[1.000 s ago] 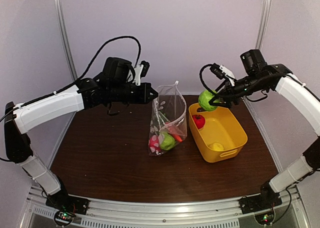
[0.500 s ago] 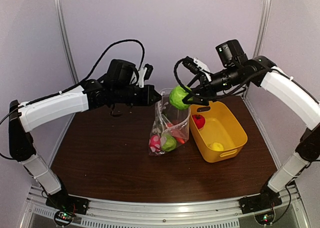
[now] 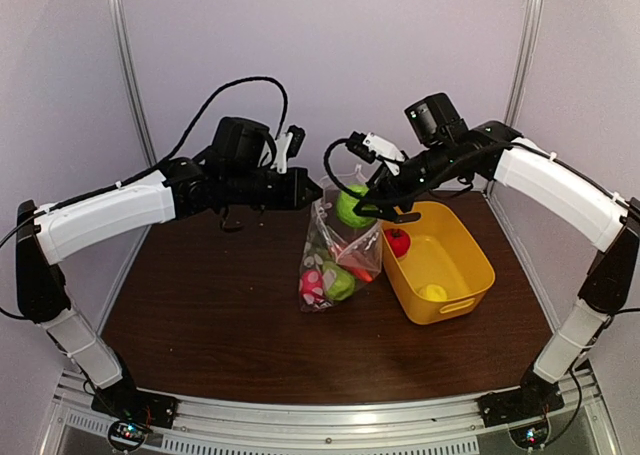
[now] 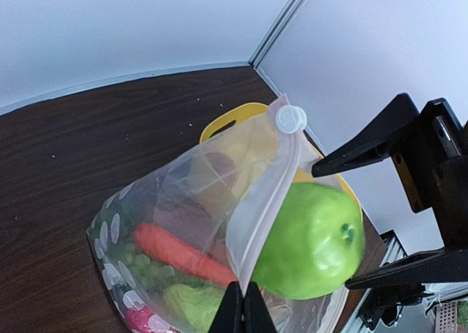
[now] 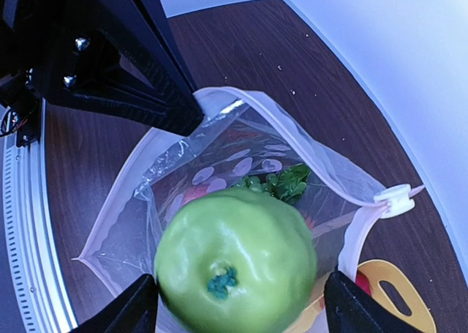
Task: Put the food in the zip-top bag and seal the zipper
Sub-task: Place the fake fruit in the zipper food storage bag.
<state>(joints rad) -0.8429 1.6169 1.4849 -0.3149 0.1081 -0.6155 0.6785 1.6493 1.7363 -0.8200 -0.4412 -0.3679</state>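
The left gripper (image 4: 241,312) is mostly cut off at the bottom of its own view, but you can see it clenched tight on one edge of the zip-top bag (image 3: 328,243), right on the zipper (image 4: 259,201), holding the bag up with its mouth wide. The right gripper (image 5: 238,282) hangs over the bag's mouth with a big green fruit (image 5: 234,260) between its two fingers. The fingers are cut off low in that view, and I cannot tell if they squeeze the fruit or have let go. The fruit sits partly in the bag's mouth. Through the spotty plastic a carrot (image 4: 179,252) shows inside the bag, with something green and something pink under it, too blurry to name. A yellow basket (image 3: 415,290) stands just beside the bag on the right arm's side, mostly hidden behind the bag in the left wrist view. It holds a red piece (image 3: 398,241) and a small yellow piece (image 3: 432,292). The bag's bottom rests on a dark brown wooden table (image 3: 210,305). Pale walls (image 3: 400,55) stand behind the bag, and a metal rail (image 3: 330,415) runs along the table edge nearest the arms.
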